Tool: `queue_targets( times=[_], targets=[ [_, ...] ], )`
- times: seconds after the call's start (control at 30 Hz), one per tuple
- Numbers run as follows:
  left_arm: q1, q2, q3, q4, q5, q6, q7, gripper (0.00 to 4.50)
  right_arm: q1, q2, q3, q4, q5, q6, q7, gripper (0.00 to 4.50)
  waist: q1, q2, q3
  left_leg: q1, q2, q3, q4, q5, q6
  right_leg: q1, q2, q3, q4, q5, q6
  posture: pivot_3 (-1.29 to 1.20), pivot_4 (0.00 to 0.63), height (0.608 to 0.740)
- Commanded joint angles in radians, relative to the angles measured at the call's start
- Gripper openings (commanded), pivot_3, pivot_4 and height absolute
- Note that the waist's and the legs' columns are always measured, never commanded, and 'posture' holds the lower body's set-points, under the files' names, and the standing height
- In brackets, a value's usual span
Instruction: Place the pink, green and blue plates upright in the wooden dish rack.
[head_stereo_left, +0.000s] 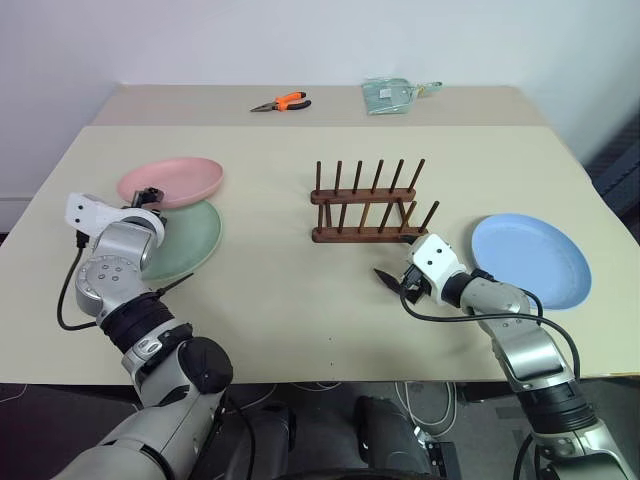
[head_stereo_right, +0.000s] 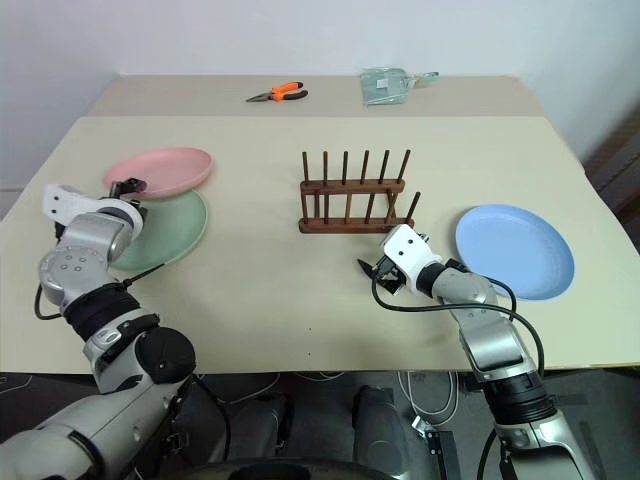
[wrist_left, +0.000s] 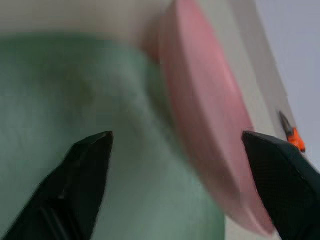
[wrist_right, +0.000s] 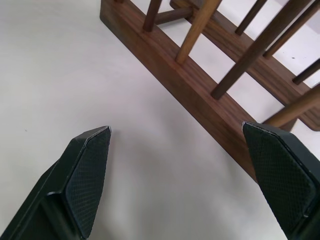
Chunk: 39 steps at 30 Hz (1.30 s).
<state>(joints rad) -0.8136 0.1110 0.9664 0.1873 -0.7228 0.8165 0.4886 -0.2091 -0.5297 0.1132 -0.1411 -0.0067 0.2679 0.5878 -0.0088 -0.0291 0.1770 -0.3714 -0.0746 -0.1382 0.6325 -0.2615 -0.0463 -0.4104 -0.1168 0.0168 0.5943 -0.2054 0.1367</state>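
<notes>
Black left fingers (wrist_left: 82, 172) spread wide, nothing between, left gripper (wrist_left: 185, 165) aimed at pale pink round plastic plate (head_stereo_left: 172, 180) overlapping mint green round plate (head_stereo_left: 185, 240): likely lining up on rim. Right gripper (wrist_right: 185, 170) also wide open, empty, just beside dark wooden peg rack (head_stereo_left: 365, 205), probably to brace. Light blue round plate (head_stereo_left: 530, 260) flat, right of rack. Rack empty.

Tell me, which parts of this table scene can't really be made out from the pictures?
- Mint green round plastic plate: its left part hidden by the left arm in the head views.
- Pale pink round plate: blurred in the left wrist view.
- Clear packet at the table's far edge: contents too small to tell.
- Dark-brown wooden dish rack: cut off by the edges in the right wrist view.
</notes>
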Motion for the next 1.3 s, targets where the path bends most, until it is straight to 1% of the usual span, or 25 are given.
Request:
queue_targets(
  times=[0.03, 0.1, 0.13, 0.17, 0.2, 0.27, 0.33, 0.37, 0.47, 0.6, 0.67, 0.77, 0.83, 0.87, 0.97, 1.0, 1.07, 1.1, 1.17, 1.2, 1.23, 1.27, 1.3],
  targets=[
    [-0.054, 0.058, -0.028, 0.086, -0.038, -0.054, -0.048, 2.46, -0.008, 0.002, -0.042, -0.043, 0.037, 0.008, 0.005, 4.27, 0.000, 0.000, 0.000, 0.000, 0.000, 0.000, 0.000, 0.000, 0.000, 0.000, 0.000, 0.000, 0.000, 0.000, 0.000, 0.00, 0.150, 0.740],
    [-0.062, 0.081, -0.062, 0.129, -0.034, -0.071, -0.095, 1.49, -0.002, -0.008, -0.065, -0.074, 0.074, 0.046, 0.026, 4.50, -0.001, 0.000, 0.000, 0.000, 0.000, 0.000, 0.000, 0.000, 0.000, 0.000, 0.000, 0.000, 0.000, 0.000, 0.000, 0.00, 0.150, 0.740],
    [-0.062, 0.089, -0.080, 0.137, -0.033, -0.075, -0.116, 1.01, 0.002, -0.017, -0.070, -0.089, 0.081, 0.053, 0.034, 4.50, -0.001, 0.000, 0.000, 0.000, 0.000, 0.000, 0.000, 0.000, 0.000, 0.000, 0.000, 0.000, 0.000, 0.000, 0.000, 0.00, 0.150, 0.740],
    [-0.057, 0.095, -0.123, 0.127, -0.028, -0.069, -0.159, 0.47, 0.005, -0.031, -0.076, -0.112, 0.083, 0.056, 0.043, 4.50, -0.001, 0.000, 0.000, 0.000, 0.000, 0.000, 0.000, 0.000, 0.000, 0.000, 0.000, 0.000, 0.000, 0.000, 0.000, 0.00, 0.150, 0.740],
    [-0.047, 0.103, -0.195, 0.092, -0.013, -0.063, -0.226, 0.06, 0.002, -0.044, -0.086, -0.144, 0.086, 0.057, 0.051, 4.50, 0.000, 0.000, 0.000, 0.000, 0.000, 0.000, 0.000, 0.000, 0.000, 0.000, 0.000, 0.000, 0.000, 0.000, 0.000, 0.00, 0.150, 0.740],
    [-0.024, 0.101, -0.327, -0.009, -0.001, -0.056, -0.345, 0.06, -0.024, -0.058, -0.095, -0.210, 0.096, 0.055, 0.058, 4.50, 0.001, 0.000, 0.000, -0.001, 0.000, 0.000, 0.000, 0.000, 0.000, -0.001, 0.000, 0.000, 0.000, 0.000, 0.000, 0.00, 0.150, 0.740],
    [-0.002, 0.095, -0.454, -0.119, -0.001, -0.032, -0.424, 0.06, -0.083, -0.071, -0.073, -0.262, 0.075, 0.038, 0.065, 4.50, 0.000, -0.001, 0.001, -0.001, 0.000, 0.000, 0.000, 0.000, 0.000, 0.000, 0.000, 0.000, 0.000, 0.000, 0.000, 0.00, 0.150, 0.740],
    [0.006, 0.094, -0.505, -0.161, 0.001, -0.023, -0.452, 0.06, -0.113, -0.078, -0.059, -0.273, 0.052, 0.024, 0.066, 4.50, -0.001, -0.001, 0.001, -0.001, 0.000, 0.001, 0.000, 0.000, 0.000, -0.001, 0.000, 0.000, -0.001, 0.000, 0.000, 0.00, 0.150, 0.740],
    [0.013, 0.072, -0.629, -0.269, -0.003, 0.012, -0.496, 0.06, -0.235, -0.101, 0.015, -0.236, -0.089, -0.059, 0.034, 4.50, -0.003, -0.001, 0.001, 0.000, 0.000, 0.001, 0.000, 0.000, 0.000, 0.000, 0.000, 0.001, -0.001, 0.000, 0.000, 0.00, 0.150, 0.740],
    [0.004, 0.047, -0.716, -0.351, -0.020, 0.060, -0.506, 0.06, -0.371, -0.134, 0.143, -0.113, -0.325, -0.229, -0.019, 4.50, -0.007, -0.001, 0.001, 0.000, 0.000, 0.002, -0.001, 0.000, 0.000, -0.001, 0.000, 0.001, 0.000, 0.000, 0.000, 0.00, 0.150, 0.740],
    [0.003, 0.034, -0.725, -0.387, -0.055, 0.098, -0.500, 0.06, -0.426, -0.146, 0.198, -0.021, -0.442, -0.313, -0.068, 4.50, -0.006, -0.001, 0.001, 0.000, 0.000, 0.002, -0.001, 0.000, 0.000, -0.002, 0.000, 0.001, 0.000, 0.000, -0.001, 0.00, 0.150, 0.740],
    [0.006, 0.024, -0.723, -0.419, -0.097, 0.144, -0.495, 0.06, -0.467, -0.150, 0.234, 0.077, -0.543, -0.396, -0.126, 4.50, -0.003, -0.001, 0.001, -0.001, 0.000, 0.002, -0.001, 0.000, 0.000, -0.002, 0.000, 0.002, 0.000, 0.000, -0.001, 0.00, 0.150, 0.740],
    [0.016, 0.030, -0.727, -0.439, -0.119, 0.173, -0.500, 0.01, -0.485, -0.143, 0.239, 0.131, -0.583, -0.426, -0.161, 3.95, -0.002, -0.001, 0.001, -0.001, 0.000, 0.002, -0.001, 0.000, -0.001, -0.002, 0.000, 0.002, -0.001, 0.000, -0.001, 0.00, 0.150, 0.740],
    [0.021, 0.035, -0.727, -0.445, -0.123, 0.183, -0.500, 0.01, -0.487, -0.138, 0.235, 0.145, -0.588, -0.431, -0.167, 3.61, -0.002, -0.001, 0.001, -0.001, 0.000, 0.002, -0.001, 0.001, -0.001, -0.002, 0.000, 0.002, -0.001, 0.000, -0.001, 0.00, 0.150, 0.740],
    [0.043, 0.047, -0.719, -0.451, -0.135, 0.208, -0.505, 0.01, -0.488, -0.129, 0.223, 0.162, -0.612, -0.440, -0.192, 2.17, -0.003, -0.001, 0.001, -0.001, 0.000, 0.002, -0.001, 0.001, -0.001, -0.002, 0.000, 0.002, 0.000, 0.000, -0.001, 0.00, 0.150, 0.740],
    [0.049, 0.046, -0.714, -0.452, -0.143, 0.213, -0.506, 0.01, -0.486, -0.129, 0.221, 0.162, -0.621, -0.443, -0.198, 1.58, -0.003, -0.001, 0.001, -0.001, 0.000, 0.002, -0.001, 0.001, -0.001, -0.002, 0.000, 0.002, 0.000, 0.000, -0.001, 0.00, 0.150, 0.740],
    [0.055, 0.038, -0.701, -0.454, -0.160, 0.216, -0.506, 0.01, -0.483, -0.128, 0.216, 0.160, -0.635, -0.448, -0.205, 0.63, -0.004, -0.001, 0.001, -0.001, 0.000, 0.002, -0.001, 0.001, -0.001, -0.002, 0.000, 0.002, 0.000, 0.000, -0.001, 0.00, 0.150, 0.740],
    [0.055, 0.023, -0.682, -0.451, -0.180, 0.216, -0.497, 0.37, -0.479, -0.128, 0.212, 0.155, -0.641, -0.450, -0.211, 0.09, -0.003, -0.001, 0.001, -0.001, 0.000, 0.002, -0.001, 0.001, -0.001, -0.002, 0.000, 0.002, 0.000, 0.000, -0.001, 0.00, 0.150, 0.740],
    [0.019, -0.033, -0.590, -0.410, -0.253, 0.171, -0.439, 1.16, -0.466, -0.122, 0.195, 0.129, -0.643, -0.452, -0.227, 0.00, -0.002, -0.001, 0.001, -0.001, 0.000, 0.002, -0.001, 0.001, -0.001, -0.002, 0.000, 0.002, -0.001, 0.000, -0.001, 0.00, 0.150, 0.740],
    [-0.005, -0.051, -0.549, -0.392, -0.272, 0.132, -0.415, 1.65, -0.458, -0.119, 0.183, 0.114, -0.630, -0.449, -0.227, 0.00, 0.001, -0.001, 0.001, -0.001, 0.000, 0.002, -0.001, 0.001, -0.001, -0.002, 0.000, 0.002, -0.001, 0.000, -0.001, 0.00, 0.150, 0.740],
    [-0.023, -0.056, -0.524, -0.378, -0.271, 0.097, -0.398, 2.08, -0.450, -0.113, 0.167, 0.103, -0.608, -0.446, -0.225, 0.00, 0.004, -0.002, 0.002, -0.001, 0.000, 0.002, 0.000, 0.001, -0.001, -0.002, 0.000, 0.002, -0.001, 0.000, -0.001, 0.00, 0.150, 0.740],
    [-0.032, -0.038, -0.513, -0.360, -0.242, 0.067, -0.392, 2.63, -0.438, -0.103, 0.136, 0.082, -0.555, -0.438, -0.214, 0.00, 0.005, -0.003, 0.002, -0.002, 0.000, 0.001, 0.000, 0.001, -0.001, -0.002, 0.000, 0.002, -0.001, 0.000, -0.001, 0.00, 0.150, 0.740],
    [-0.031, -0.009, -0.516, -0.344, -0.202, 0.044, -0.395, 2.63, -0.425, -0.089, 0.102, 0.057, -0.494, -0.421, -0.198, 0.00, 0.004, -0.003, 0.002, -0.002, 0.000, 0.001, 0.000, 0.001, -0.001, -0.002, 0.000, 0.002, -0.001, 0.001, -0.001, 0.00, 0.150, 0.740]
  ],
)
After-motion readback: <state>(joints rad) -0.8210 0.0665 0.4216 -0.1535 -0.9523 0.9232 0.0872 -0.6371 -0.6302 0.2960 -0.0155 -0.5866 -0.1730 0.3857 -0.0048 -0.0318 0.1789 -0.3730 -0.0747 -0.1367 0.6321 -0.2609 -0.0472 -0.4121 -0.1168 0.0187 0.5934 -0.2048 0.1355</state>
